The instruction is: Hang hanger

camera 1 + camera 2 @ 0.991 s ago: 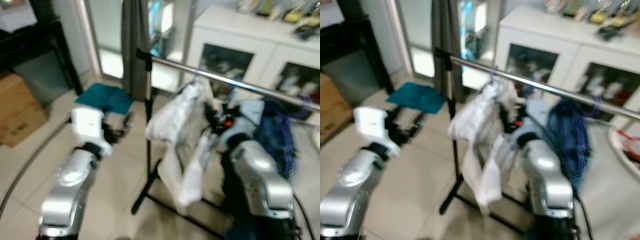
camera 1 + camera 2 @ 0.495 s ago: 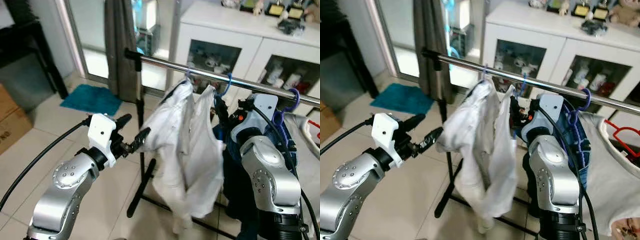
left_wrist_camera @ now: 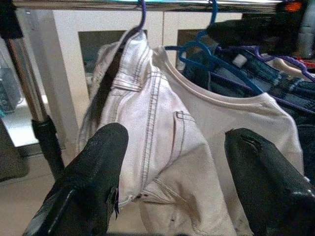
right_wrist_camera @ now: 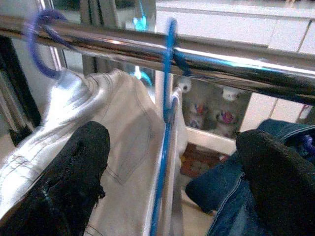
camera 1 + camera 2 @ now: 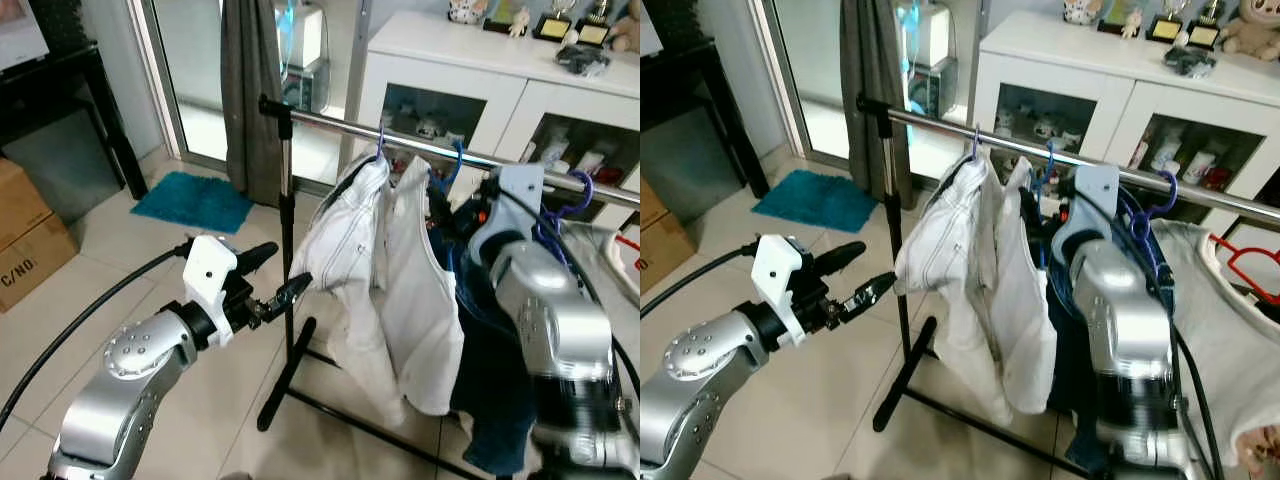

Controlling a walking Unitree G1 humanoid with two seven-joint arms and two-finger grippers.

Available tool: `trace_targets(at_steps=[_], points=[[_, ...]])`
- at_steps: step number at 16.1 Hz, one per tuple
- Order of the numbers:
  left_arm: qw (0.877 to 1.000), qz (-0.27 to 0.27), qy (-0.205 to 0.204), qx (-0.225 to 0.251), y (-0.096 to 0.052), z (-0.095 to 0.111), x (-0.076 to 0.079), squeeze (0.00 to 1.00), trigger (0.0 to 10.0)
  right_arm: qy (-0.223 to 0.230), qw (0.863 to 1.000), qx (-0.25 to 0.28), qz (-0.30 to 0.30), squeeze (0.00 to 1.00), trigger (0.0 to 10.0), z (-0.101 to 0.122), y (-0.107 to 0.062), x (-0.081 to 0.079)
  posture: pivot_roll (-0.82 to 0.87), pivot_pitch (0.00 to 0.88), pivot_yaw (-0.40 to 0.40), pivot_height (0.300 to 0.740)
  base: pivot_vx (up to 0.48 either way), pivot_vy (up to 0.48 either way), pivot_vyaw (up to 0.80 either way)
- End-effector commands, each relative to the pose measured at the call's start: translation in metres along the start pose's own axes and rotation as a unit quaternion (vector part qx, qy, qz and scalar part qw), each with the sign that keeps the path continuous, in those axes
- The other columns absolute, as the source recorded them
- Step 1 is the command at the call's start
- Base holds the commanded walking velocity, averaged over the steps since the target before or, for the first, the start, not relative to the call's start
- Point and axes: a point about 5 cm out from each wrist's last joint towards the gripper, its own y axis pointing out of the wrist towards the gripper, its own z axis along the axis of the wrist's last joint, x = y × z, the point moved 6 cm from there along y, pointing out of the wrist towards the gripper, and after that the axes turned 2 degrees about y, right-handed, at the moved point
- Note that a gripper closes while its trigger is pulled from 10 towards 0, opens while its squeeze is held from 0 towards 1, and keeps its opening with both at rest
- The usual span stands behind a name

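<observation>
A chrome clothes rail [image 5: 330, 122] on a black stand carries white jeans [image 5: 345, 235] on a purple hanger [image 3: 142, 14]. Beside them hangs a white t-shirt [image 5: 420, 290] on a blue hanger [image 4: 166, 93]. Dark denim clothes [image 5: 490, 350] hang further right. My left gripper [image 5: 283, 268] is open, its lower fingertip at the left edge of the white jeans. My right gripper [image 4: 172, 142] is open just below the rail, and the blue hanger's hook runs between its two fingers [image 4: 81, 157] without being clamped.
A white cabinet [image 5: 460, 70] with glass doors stands behind the rail, with a grey curtain [image 5: 250, 90] to its left. A teal mat [image 5: 195, 200] and a cardboard box [image 5: 25, 240] lie at the left. The stand's black foot [image 5: 290, 380] crosses the floor. A red hanger [image 5: 1245, 268] lies at the far right.
The camera has steadied and shifted. The white clothes, swinging before, now hang straighter. My right wrist sits close under the rail. My left gripper stays open by the jeans.
</observation>
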Motion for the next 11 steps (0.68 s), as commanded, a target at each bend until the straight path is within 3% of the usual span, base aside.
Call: trace_targets(at_steps=[1, 4, 10, 11], points=[[1.000, -0.012, 0.001, -0.005, 0.001, 0.000, 0.003, 0.00, 10.0, 0.003, 1.000, -0.007, -0.002, 0.00, 10.0, 0.001, 0.003, 0.007, 0.00, 0.000, -0.037, 0.740, 0.000, 0.000, 0.00], [1.000, -0.021, -0.002, -0.007, 0.000, -0.001, 0.007, 0.00, 10.0, 0.043, 0.997, -0.050, 0.032, 0.00, 10.0, -0.009, 0.013, 0.006, 0.01, 0.000, -0.044, 0.740, 0.000, 0.000, 0.00], [1.000, -0.023, 0.000, -0.009, 0.001, -0.002, 0.007, 0.00, 10.0, 0.033, 0.995, -0.076, 0.060, 0.00, 10.0, -0.016, 0.025, -0.001, 0.01, 0.000, -0.054, 0.740, 0.000, 0.000, 0.00], [1.000, -0.024, 0.000, -0.010, 0.001, -0.002, 0.009, 0.00, 10.0, 0.032, 0.993, -0.086, 0.069, 0.00, 2.4, -0.020, 0.026, -0.004, 0.01, 0.000, -0.057, 0.740, 0.000, 0.000, 0.00]])
